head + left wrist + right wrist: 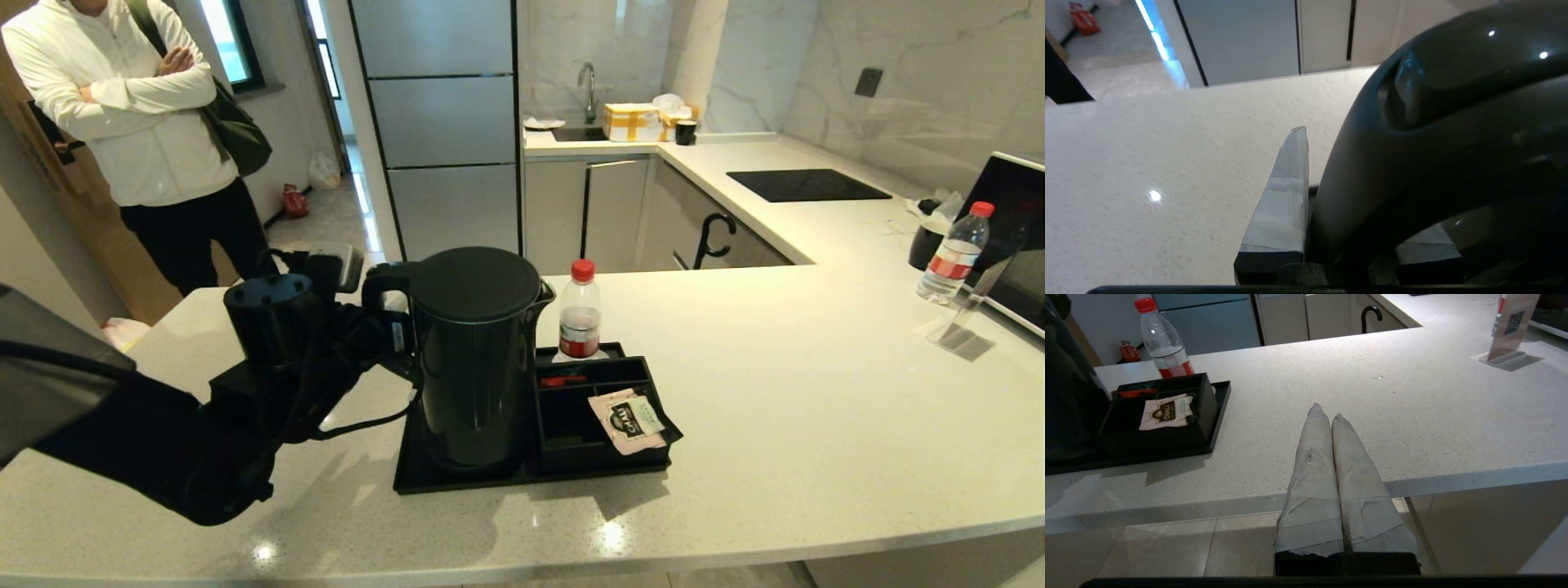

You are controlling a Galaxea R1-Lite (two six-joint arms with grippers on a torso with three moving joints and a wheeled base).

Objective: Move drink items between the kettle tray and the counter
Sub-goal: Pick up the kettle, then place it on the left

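The tall black kettle [473, 359] stands on the left part of the black kettle tray [457, 483], on the pale speckled counter [816, 425]. My left gripper [382, 322] is shut on the kettle's loop handle [1412, 155]; one taped finger [1286, 196] lies against the handle's outer side and the other shows inside the loop. The clear bottle with a red cap [580, 314] stands upright at the tray's far edge, its base hidden behind the compartments [1163, 416]. My right gripper [1327, 412] is shut and empty, raised over the counter's front edge, to the right of the tray.
A pink tea sachet [629, 420] lies in the tray's compartments. A second bottle [951, 253], a clear card stand [951, 331] and a dark appliance [1016, 237] are at the far right. The black hob [804, 184] is behind. A person [139, 122] stands at the back left.
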